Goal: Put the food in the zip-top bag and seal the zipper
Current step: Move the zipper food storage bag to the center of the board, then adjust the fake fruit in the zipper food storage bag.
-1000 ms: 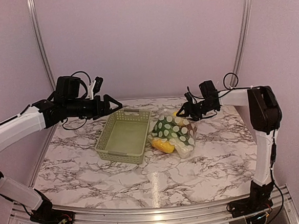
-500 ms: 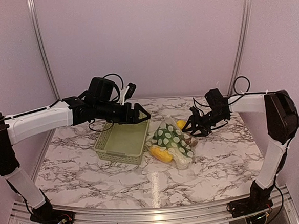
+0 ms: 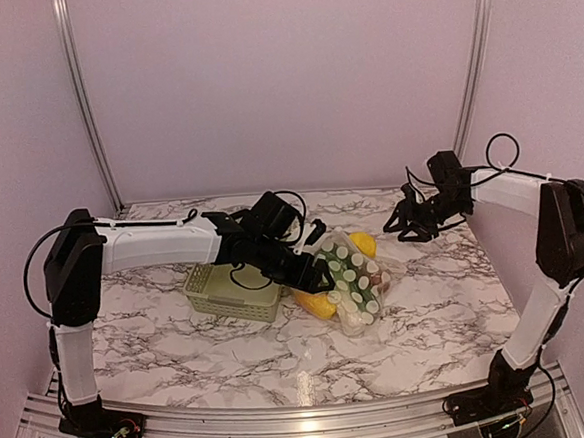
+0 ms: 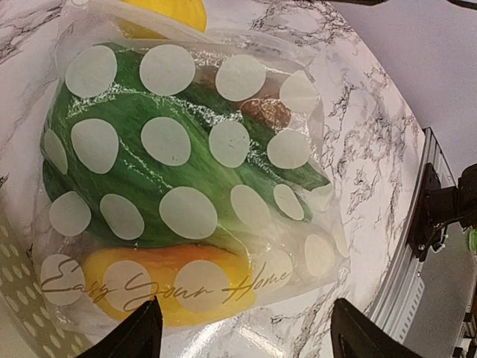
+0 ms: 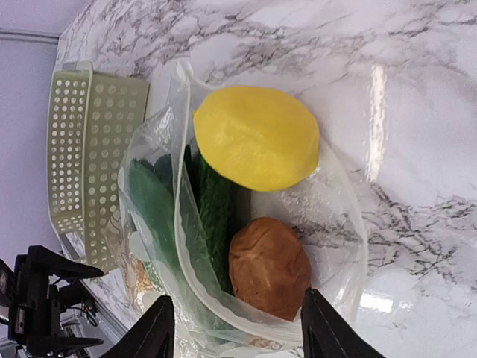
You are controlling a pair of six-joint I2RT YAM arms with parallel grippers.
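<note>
Two grippers are hanging around one zip-top bag [image 3: 357,285], so everything below is being placed off that bag. It's lying on its side on the marble table [image 3: 181,357], stuffed full, with white dots all over and "Easy Your Home" lettering showing in the left wrist view.

At the bag's near end an orange-yellow fruit [image 3: 316,303] is pressing against the plastic from inside. A big dark green vegetable [image 4: 149,171] is lying right next to it in the same bag.

Left of the bag, just beside it, the pale green lattice basket [image 3: 222,289] is sitting under the left arm. The left gripper [image 3: 323,269] is reaching over that basket and hovering at the bag's left flank, jaws spread wide with nothing pinched. Whether the fingertips [image 4: 141,332] are actually touching the plastic, I can't tell.

At the bag's far end the mouth is gaping open. A brown round piece [image 5: 268,265] and a dark green cucumber [image 5: 214,216] are sitting inside, and a yellow fruit [image 3: 362,244] is resting right in the opening. The zipper strip is too faint for me to pick out.

Beyond the bag and off to its right, the right gripper [image 3: 410,226] is hanging over the table, clear of the bag, jaws apart and holding nothing.
</note>
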